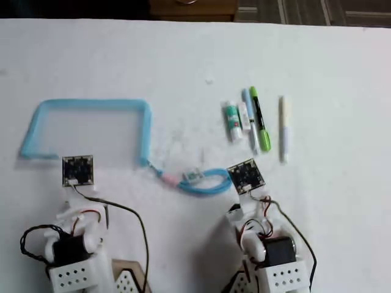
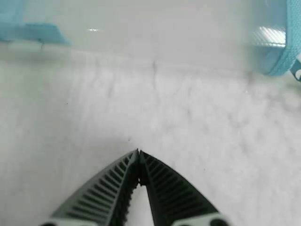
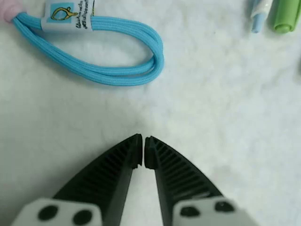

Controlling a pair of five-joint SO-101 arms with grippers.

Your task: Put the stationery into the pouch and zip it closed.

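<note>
A clear pouch with a light blue zip edge (image 1: 91, 131) lies flat at the table's left, its near edge (image 2: 141, 52) just beyond my left gripper (image 2: 138, 157), which is shut and holds nothing. A blue cord strap (image 1: 204, 181) trails from the pouch's corner. My right gripper (image 3: 143, 146) is shut just short of that strap (image 3: 108, 70). The stationery lies in a row to the right: a glue stick (image 1: 233, 121), a blue pen (image 1: 249, 119), a green highlighter (image 1: 260, 119) and a pale yellow pen (image 1: 284, 129). The pen tip (image 3: 259, 12) and highlighter end (image 3: 286, 14) show too.
The white table (image 1: 195, 61) has open room behind the pouch and to the far right. Both arm bases (image 1: 73, 256) stand at the near edge with trailing cables. A dark cabinet (image 1: 192, 9) sits beyond the far edge.
</note>
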